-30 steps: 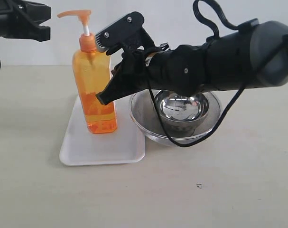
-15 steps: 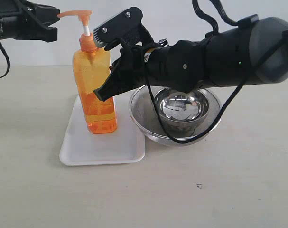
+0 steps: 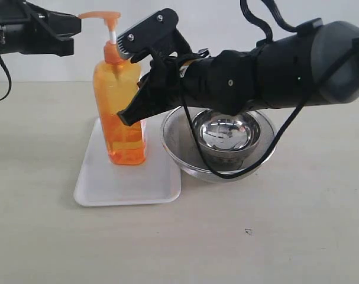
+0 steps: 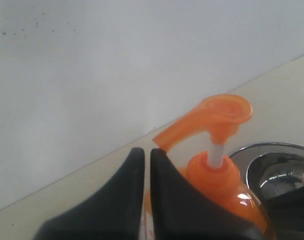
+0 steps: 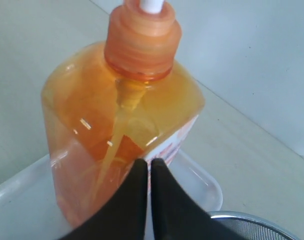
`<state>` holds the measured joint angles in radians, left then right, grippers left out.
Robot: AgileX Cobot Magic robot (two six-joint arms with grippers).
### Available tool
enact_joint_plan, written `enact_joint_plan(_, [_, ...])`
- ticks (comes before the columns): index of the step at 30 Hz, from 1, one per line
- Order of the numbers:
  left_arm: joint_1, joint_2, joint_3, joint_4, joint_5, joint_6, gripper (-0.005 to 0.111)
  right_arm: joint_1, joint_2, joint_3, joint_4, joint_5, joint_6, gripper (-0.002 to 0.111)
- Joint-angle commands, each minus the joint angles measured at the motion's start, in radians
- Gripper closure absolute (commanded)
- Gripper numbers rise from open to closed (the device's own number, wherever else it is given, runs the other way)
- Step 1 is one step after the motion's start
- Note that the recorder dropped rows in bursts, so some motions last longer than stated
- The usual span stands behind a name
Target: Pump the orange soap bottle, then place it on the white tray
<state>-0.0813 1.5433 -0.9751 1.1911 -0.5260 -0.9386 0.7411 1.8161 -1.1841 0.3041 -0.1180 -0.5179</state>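
The orange soap bottle (image 3: 117, 112) stands on the white tray (image 3: 129, 186), leaning slightly to the right. Its orange pump head (image 3: 102, 16) sits raised on the white stem. My left gripper (image 3: 77, 27) is shut, empty, level with the pump nozzle, its tips at the nozzle's end (image 4: 142, 151). My right gripper (image 3: 125, 120) is shut too, its tips resting against the bottle's right side near the label (image 5: 145, 162). The right wrist view shows the bottle (image 5: 116, 125) filling the picture, with the tray's corner (image 5: 204, 192) beyond it.
A small steel bowl (image 3: 226, 133) sits inside a wider mesh bowl (image 3: 217, 170), right beside the tray and under my right arm. Bare beige tabletop lies in front and to both sides. A white wall stands behind.
My left gripper has moved right, up to the pump nozzle. The bottle's top has shifted slightly right, base unmoved. The right arm has barely moved over the last half second.
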Motion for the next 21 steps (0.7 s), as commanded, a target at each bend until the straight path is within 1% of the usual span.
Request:
enact_joint_plan(1, [-0.001,-0.002,-0.009,0.002,0.054,-0.01,0.102,0.001,0.0,-0.005,-0.004,-0.005,-0.004,0.107])
enact_joint_plan(3, [-0.001,-0.002,-0.009,0.002,0.086,0.005,0.102,0.001,0.0,-0.005,-0.004,-0.005,-0.004,0.107])
enact_joint_plan(5, [-0.001,-0.002,-0.009,-0.007,0.089,0.042,0.102,0.001,0.0,-0.005,-0.004,-0.005,-0.004,0.107])
enact_joint_plan(9, [-0.001,-0.002,-0.009,-0.09,0.107,0.089,0.102,0.001,0.0,-0.005,-0.004,-0.003,-0.002,0.107])
enact_joint_plan(11, [-0.001,-0.002,-0.009,-0.115,0.1,0.125,0.102,0.001,0.0,-0.005,-0.004,-0.001,-0.002,0.107])
enact_joint_plan(15, [-0.001,0.0,-0.011,-0.218,0.074,0.202,0.102,0.001,0.0,-0.005,-0.004,0.001,-0.002,0.107])
enact_joint_plan(21, [-0.001,0.0,-0.034,-0.22,0.02,0.213,0.102,0.001,0.0,-0.005,-0.004,0.003,-0.002,0.107])
